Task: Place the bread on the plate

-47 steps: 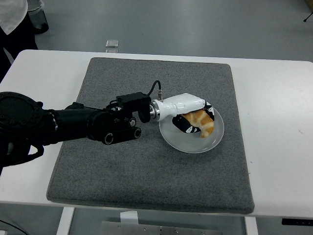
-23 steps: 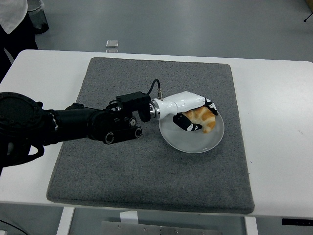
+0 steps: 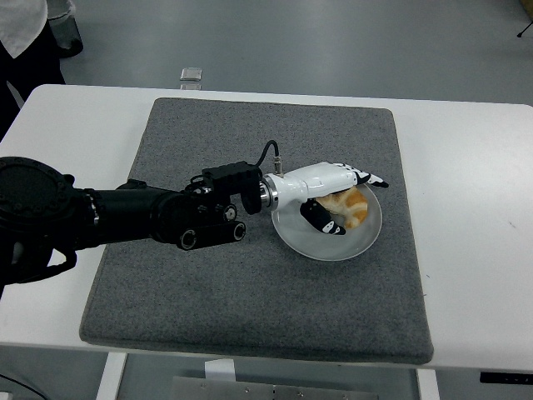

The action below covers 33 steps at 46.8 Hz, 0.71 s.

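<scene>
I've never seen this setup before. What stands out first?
A black left arm ending in a white robot hand reaches to mid-table, fingers spread over a golden-brown piece of bread. The bread lies on a translucent round plate, which sits on a grey felt mat.

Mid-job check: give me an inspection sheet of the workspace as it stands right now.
Surface: white table with a grey mat.
Job's things: bread lies on the plate.
Clutter: small clear object at the table's far edge.
Hands: left hand over the plate, fingers spread above the bread; right not in view.
Cables: black cable looping at the left wrist.
Surroundings: grey floor; a person's white sleeve top left.
</scene>
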{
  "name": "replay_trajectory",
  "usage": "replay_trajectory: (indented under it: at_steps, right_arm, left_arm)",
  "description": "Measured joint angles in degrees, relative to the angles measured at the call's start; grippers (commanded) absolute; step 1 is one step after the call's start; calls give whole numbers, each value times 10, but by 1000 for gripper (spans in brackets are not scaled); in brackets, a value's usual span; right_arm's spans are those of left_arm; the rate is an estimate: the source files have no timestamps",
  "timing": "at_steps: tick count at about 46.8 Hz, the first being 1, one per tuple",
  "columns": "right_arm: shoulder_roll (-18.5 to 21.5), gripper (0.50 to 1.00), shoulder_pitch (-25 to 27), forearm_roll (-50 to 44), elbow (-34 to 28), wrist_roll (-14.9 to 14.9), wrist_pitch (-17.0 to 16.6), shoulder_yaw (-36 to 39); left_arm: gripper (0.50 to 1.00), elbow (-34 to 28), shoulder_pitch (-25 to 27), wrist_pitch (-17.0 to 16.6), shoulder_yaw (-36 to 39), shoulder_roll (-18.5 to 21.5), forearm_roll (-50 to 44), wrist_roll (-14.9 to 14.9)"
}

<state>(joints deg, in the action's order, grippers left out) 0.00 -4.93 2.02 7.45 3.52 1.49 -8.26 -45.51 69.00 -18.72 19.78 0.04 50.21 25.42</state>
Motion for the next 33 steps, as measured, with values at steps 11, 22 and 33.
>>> replay_trajectory:
  at_steps: [11,22,33]
  right_arm:
    - [0,930,0,0,0,0,0,0]
    - [0,932,0,0,0,0,0,0]
    - [0,930,0,0,0,0,0,0]
  left_arm:
    - [990,-12,6,10,-88,42,0,1]
    - [990,-11,1,94,-221,95,-45,0]
    - [990,59,-1,193,-309,101,-202,-4]
